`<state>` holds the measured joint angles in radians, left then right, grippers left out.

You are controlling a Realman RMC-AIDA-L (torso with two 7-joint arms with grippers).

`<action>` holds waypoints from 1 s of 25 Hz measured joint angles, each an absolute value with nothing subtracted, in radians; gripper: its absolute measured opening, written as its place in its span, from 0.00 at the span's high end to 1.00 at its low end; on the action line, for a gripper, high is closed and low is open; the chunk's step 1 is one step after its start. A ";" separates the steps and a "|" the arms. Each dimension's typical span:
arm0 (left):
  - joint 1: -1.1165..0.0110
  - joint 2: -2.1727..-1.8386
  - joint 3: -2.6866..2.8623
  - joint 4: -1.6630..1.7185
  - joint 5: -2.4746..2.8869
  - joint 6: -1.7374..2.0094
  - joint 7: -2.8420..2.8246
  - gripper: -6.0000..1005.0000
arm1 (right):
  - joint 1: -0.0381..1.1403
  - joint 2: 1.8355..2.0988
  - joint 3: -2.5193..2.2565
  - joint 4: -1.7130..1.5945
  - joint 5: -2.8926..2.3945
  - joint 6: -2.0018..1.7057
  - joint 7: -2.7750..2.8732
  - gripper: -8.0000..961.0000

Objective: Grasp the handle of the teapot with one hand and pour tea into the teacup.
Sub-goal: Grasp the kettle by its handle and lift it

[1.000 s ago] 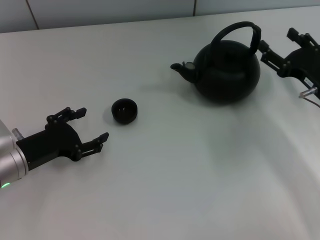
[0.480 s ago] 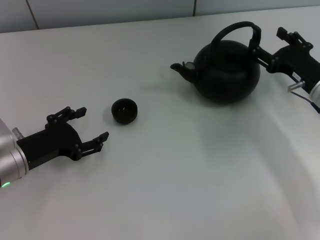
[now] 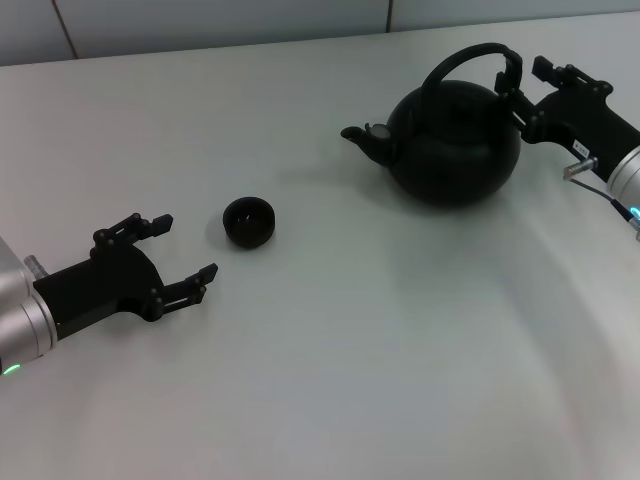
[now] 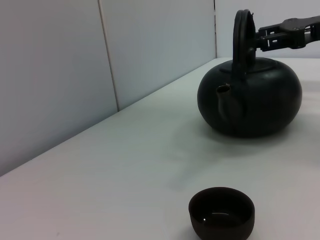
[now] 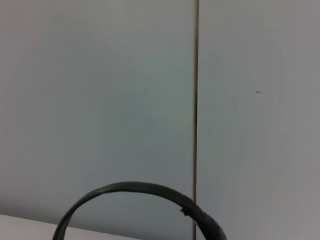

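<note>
The matte-black teapot (image 3: 455,140) stands at the back right of the white table, its spout pointing left. Its arched handle (image 3: 470,55) stands upright. My right gripper (image 3: 527,85) is open, its fingertips right at the handle's right end, not closed on it. The small black teacup (image 3: 249,221) sits left of the middle. My left gripper (image 3: 187,245) is open and empty, low over the table just left of the cup. The left wrist view shows the cup (image 4: 221,212), the teapot (image 4: 250,100) and the right gripper (image 4: 285,35). The right wrist view shows only the handle's arc (image 5: 140,192). No tea stream shows.
The white table (image 3: 350,350) runs to a pale panelled wall (image 3: 200,20) at the back. Nothing else stands on it.
My right gripper has moved left, from just right of the teapot up to the handle's right end. The left arm, the cup and the teapot have not moved.
</note>
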<state>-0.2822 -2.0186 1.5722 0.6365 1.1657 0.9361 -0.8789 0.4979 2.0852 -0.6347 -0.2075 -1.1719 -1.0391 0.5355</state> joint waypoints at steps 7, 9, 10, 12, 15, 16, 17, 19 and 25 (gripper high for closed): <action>-0.282 -2.016 1.572 0.637 1.166 0.935 -0.879 0.16 | 0.500 2.086 -0.631 -0.207 -1.172 -1.042 0.524 0.49; -0.282 -2.016 1.572 0.637 1.166 0.935 -0.879 0.16 | 0.501 2.086 -0.629 -0.207 -1.172 -1.043 0.519 0.61; -0.282 -2.016 1.572 0.637 1.166 0.934 -0.880 0.16 | 0.501 2.086 -0.629 -0.207 -1.172 -1.044 0.518 0.69; -0.282 -2.016 1.572 0.636 1.166 0.934 -0.880 0.16 | 0.502 2.086 -0.631 -0.207 -1.172 -1.044 0.516 0.80; -0.282 -2.016 1.573 0.635 1.166 0.934 -0.880 0.16 | 0.503 2.086 -0.630 -0.207 -1.172 -1.044 0.516 0.89; -0.282 -2.016 1.573 0.635 1.166 0.934 -0.880 0.16 | 0.504 2.086 -0.629 -0.207 -1.172 -1.044 0.516 0.92; -0.282 -2.016 1.574 0.635 1.168 0.934 -0.880 0.16 | 0.504 2.086 -0.627 -0.207 -1.172 -1.044 0.515 0.92; -0.282 -2.016 1.574 0.635 1.171 0.934 -0.880 0.16 | 0.504 2.086 -0.626 -0.207 -1.172 -1.045 0.514 0.92; -0.285 -2.018 1.567 0.636 1.188 0.933 -0.881 0.16 | 0.507 2.087 -0.624 -0.209 -1.163 -1.058 0.513 0.92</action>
<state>-0.2852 -2.0182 1.5674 0.6365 1.1879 0.9326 -0.8805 0.5066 2.0872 -0.6244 -0.2090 -1.1628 -1.0577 0.5131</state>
